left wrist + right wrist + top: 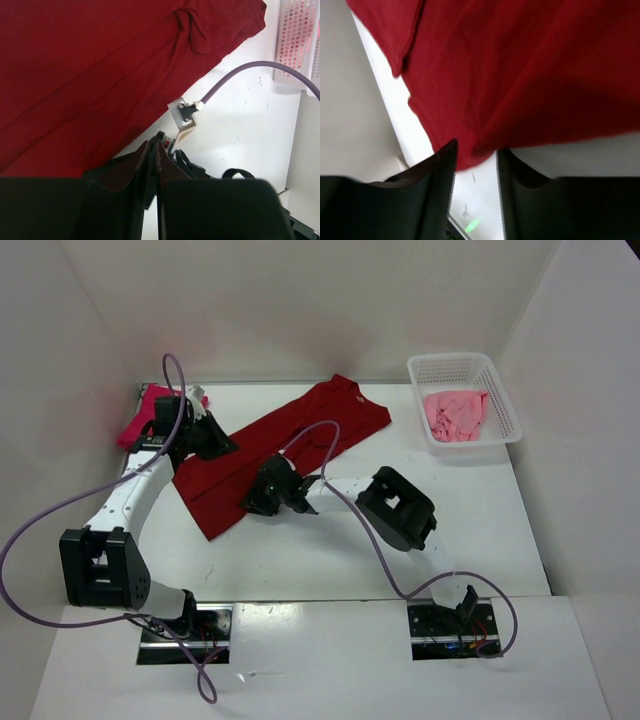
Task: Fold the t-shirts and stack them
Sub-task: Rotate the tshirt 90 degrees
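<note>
Lying aslant across the middle of the table (480,530), the dark red t-shirt (270,440) runs from near left to far right. Its collar end stops just short of the far edge, and its near hem reaches toward the arms' side. The widest open room is on the right and near side of it, a bare white stretch between the shirt and the table's right edge.

The left gripper (152,145) sits at the shirt's left border with its fingers pressed almost together, only a thin slit between them. I cannot tell whether any cloth is caught in that slit. The right gripper (476,150) is at the shirt's near edge with its fingers spread, and the hem dips down just at the gap between their tips, with no pinch on it.

Room is tight on the left. The magenta t-shirt (140,415) lies folded in the far left corner against the wall, partly hidden behind the left arm. A purple cable (340,430) loops over the red cloth from the right wrist, right above the shirt's middle.

At the far right the white mesh basket (450,362) stands near the table's right edge, well apart from the red shirt, and the light pink t-shirt (457,413) lies crumpled inside it.
</note>
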### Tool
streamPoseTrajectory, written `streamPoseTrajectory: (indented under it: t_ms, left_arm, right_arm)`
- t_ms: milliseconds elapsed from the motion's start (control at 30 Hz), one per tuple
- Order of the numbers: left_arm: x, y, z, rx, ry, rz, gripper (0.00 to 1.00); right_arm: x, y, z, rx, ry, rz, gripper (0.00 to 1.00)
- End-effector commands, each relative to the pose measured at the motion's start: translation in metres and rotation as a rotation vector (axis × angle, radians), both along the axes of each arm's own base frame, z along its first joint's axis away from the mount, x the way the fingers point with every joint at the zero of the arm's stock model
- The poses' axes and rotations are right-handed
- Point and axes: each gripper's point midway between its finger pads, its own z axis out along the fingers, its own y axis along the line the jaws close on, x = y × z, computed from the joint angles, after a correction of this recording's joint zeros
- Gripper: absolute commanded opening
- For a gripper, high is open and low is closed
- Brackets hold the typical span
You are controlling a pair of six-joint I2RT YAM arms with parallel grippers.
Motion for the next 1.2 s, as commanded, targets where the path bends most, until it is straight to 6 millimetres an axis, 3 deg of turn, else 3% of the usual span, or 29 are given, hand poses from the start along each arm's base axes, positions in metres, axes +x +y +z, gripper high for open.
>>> streamPoseTrajectory:
  t_ms: [0, 33, 100, 167, 200, 300, 333, 400, 433, 467, 500, 533, 567, 633, 667, 733, 767, 800, 833, 867, 1000, 1033, 1067, 1100, 1133, 1167]
  left_arm:
    - [0.008, 0.003, 0.008, 0.011, -0.050, -0.013, 0.15]
    - [0.008, 0.003, 0.008, 0.011, -0.050, -0.013, 0.15]
    - [0.009, 0.003, 0.004, 0.011, -0.039, -0.013, 0.15]
    - [0.012, 0.004, 0.004, 0.026, -0.048, -0.026, 0.17]
    - [0.011, 0.004, -0.001, 0.026, -0.026, -0.027, 0.18]
    - [0.015, 0.009, -0.003, 0.060, -0.034, -0.022, 0.20]
    - [0.017, 0.010, 0.000, 0.068, -0.043, -0.012, 0.20]
    - [0.025, 0.006, -0.002, 0.084, -0.045, -0.014, 0.21]
    - [0.026, -0.004, -0.003, 0.084, -0.043, -0.038, 0.22]
    - [0.029, -0.010, -0.011, 0.084, -0.024, -0.053, 0.22]
    - [0.033, -0.014, -0.013, 0.092, -0.026, -0.057, 0.23]
    - [0.035, -0.022, -0.015, 0.100, -0.024, -0.071, 0.23]
    - [0.038, -0.027, -0.027, 0.102, -0.001, -0.083, 0.23]
    - [0.049, -0.035, -0.027, 0.103, -0.011, -0.088, 0.27]
    - [0.056, -0.042, -0.040, 0.105, 0.009, -0.101, 0.29]
    - [0.067, -0.048, -0.047, 0.117, 0.011, -0.104, 0.33]
    - [0.073, -0.055, -0.063, 0.120, 0.035, -0.117, 0.38]
    - [0.085, -0.057, -0.059, 0.118, 0.014, -0.115, 0.40]
    - [0.092, -0.057, -0.076, 0.122, 0.050, -0.105, 0.43]
    - [0.101, -0.058, -0.079, 0.121, 0.043, -0.104, 0.45]
    - [0.142, -0.065, -0.084, 0.094, 0.014, -0.069, 0.49]
    - [0.149, -0.065, -0.099, 0.094, 0.039, -0.055, 0.49]
    - [0.164, -0.068, -0.089, 0.089, 0.004, -0.054, 0.49]
    - [0.170, -0.072, -0.091, 0.078, 0.000, -0.066, 0.49]
    - [0.175, -0.073, -0.110, 0.076, 0.037, -0.062, 0.49]
    - [0.182, -0.080, -0.102, 0.051, 0.018, -0.086, 0.49]
  right_arm:
    - [0.005, 0.001, -0.028, -0.055, 0.047, -0.091, 0.40]
    - [0.010, 0.007, -0.018, -0.035, 0.033, -0.091, 0.31]
    - [0.008, 0.005, -0.027, -0.083, 0.047, -0.078, 0.12]
    - [0.006, 0.003, -0.019, -0.103, 0.026, -0.038, 0.04]
    - [-0.006, -0.005, -0.014, -0.106, 0.035, -0.009, 0.00]
    - [-0.032, -0.027, -0.009, -0.130, 0.012, 0.098, 0.00]
    - [-0.056, -0.046, -0.011, -0.148, 0.051, 0.156, 0.00]
    - [-0.080, -0.077, -0.019, -0.202, 0.069, 0.231, 0.00]
    - [-0.103, -0.108, -0.038, -0.252, 0.132, 0.262, 0.00]
    - [-0.114, -0.119, -0.023, -0.238, 0.120, 0.284, 0.00]
    - [-0.129, -0.153, -0.039, -0.295, 0.162, 0.281, 0.00]
    - [-0.139, -0.169, -0.039, -0.307, 0.188, 0.288, 0.00]
    - [-0.145, -0.177, -0.021, -0.273, 0.178, 0.302, 0.00]
    - [-0.158, -0.213, -0.024, -0.320, 0.227, 0.295, 0.00]
    - [-0.160, -0.221, -0.020, -0.326, 0.227, 0.292, 0.00]
    - [-0.159, -0.242, -0.010, -0.327, 0.229, 0.255, 0.01]
    - [-0.162, -0.251, -0.008, -0.336, 0.245, 0.242, 0.05]
    - [-0.162, -0.257, -0.002, -0.324, 0.234, 0.224, 0.08]
    - [-0.157, -0.261, 0.003, -0.313, 0.227, 0.200, 0.13]
    - [-0.156, -0.262, 0.007, -0.310, 0.220, 0.185, 0.27]
    - [-0.140, -0.260, 0.033, -0.266, 0.177, 0.142, 0.35]
    - [-0.137, -0.258, 0.039, -0.266, 0.153, 0.159, 0.35]
    - [-0.132, -0.256, 0.045, -0.268, 0.128, 0.163, 0.37]
    - [-0.120, -0.251, 0.061, -0.250, 0.091, 0.158, 0.37]
    - [-0.117, -0.248, 0.060, -0.253, 0.093, 0.176, 0.37]
    - [-0.103, -0.245, 0.068, -0.231, 0.054, 0.172, 0.32]
